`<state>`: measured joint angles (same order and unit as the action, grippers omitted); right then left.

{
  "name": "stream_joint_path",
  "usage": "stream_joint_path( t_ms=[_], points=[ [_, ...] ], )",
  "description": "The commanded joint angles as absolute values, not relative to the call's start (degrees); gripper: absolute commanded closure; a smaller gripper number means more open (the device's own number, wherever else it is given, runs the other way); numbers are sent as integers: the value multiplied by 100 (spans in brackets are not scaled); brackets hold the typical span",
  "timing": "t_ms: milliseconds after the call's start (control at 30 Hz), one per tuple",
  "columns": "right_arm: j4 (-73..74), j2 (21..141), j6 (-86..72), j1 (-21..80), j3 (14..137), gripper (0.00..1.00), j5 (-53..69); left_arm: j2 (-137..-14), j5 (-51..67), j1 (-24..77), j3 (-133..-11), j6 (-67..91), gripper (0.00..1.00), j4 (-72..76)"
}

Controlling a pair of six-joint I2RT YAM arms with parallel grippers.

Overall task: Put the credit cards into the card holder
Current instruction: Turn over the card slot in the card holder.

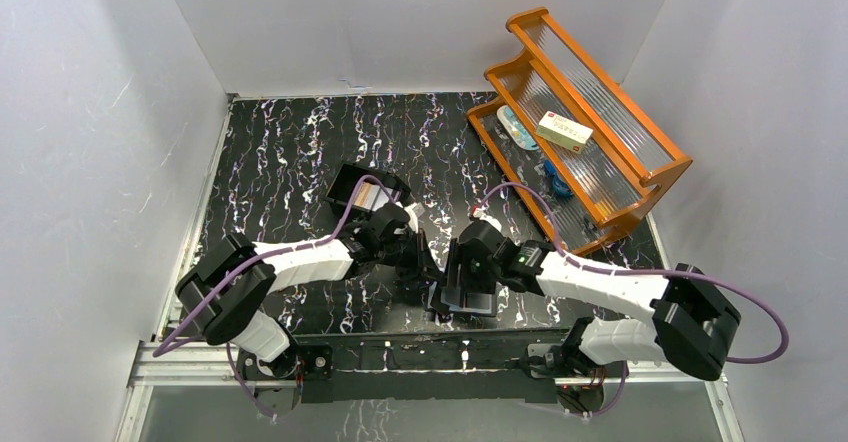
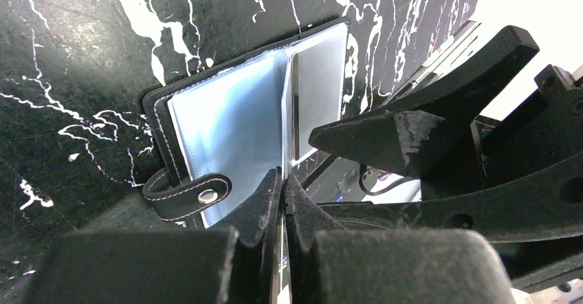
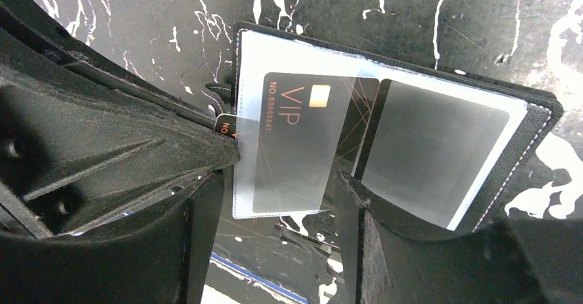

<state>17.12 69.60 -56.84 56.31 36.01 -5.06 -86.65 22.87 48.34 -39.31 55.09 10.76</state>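
Note:
The card holder (image 1: 470, 302) lies open near the table's front edge, between both grippers. In the left wrist view its blue lining (image 2: 227, 125) and snap tab (image 2: 189, 197) show. My left gripper (image 2: 283, 177) is shut on the outer edge of a clear sleeve page (image 2: 287, 111) and holds it upright. A black VIP card (image 3: 302, 132) sits inside that sleeve (image 3: 247, 56). A second black card corner (image 3: 223, 123) shows beside the left fingertip (image 3: 206, 149). My right gripper (image 3: 282, 208) is open and empty, beside the raised sleeve. Other cards are out of view.
A rigid black box (image 1: 358, 190) stands just behind the left arm. An orange rack (image 1: 640, 162) at the back right holds a cream-and-red carton (image 1: 563, 132) and a blue item (image 1: 558, 180). A small red-and-white part sits on the right arm's wrist.

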Motion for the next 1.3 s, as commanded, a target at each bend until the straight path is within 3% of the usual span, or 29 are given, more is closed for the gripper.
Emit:
stream_joint_path(
  t_ms=[0,500,733,967,1267],
  points=[
    [2257,7102,-5661,5625,4008,34,-813,-8662,2383,4954,-4125,5479,100,1355],
    [2997,6052,-5631,5615,4311,36,-1409,-8717,2367,5242,-4280,5689,100,1960],
    [3580,5774,-5764,5599,4229,42,-1969,-9019,2209,5425,-4525,5571,100,1722],
    [3260,5780,-5644,5368,3751,62,-1859,-8885,1356,5426,-4523,5265,100,1018],
    [2593,5880,-5381,4771,3127,64,-1139,-8976,1090,5428,-4345,5300,100,1386]
  ],
)
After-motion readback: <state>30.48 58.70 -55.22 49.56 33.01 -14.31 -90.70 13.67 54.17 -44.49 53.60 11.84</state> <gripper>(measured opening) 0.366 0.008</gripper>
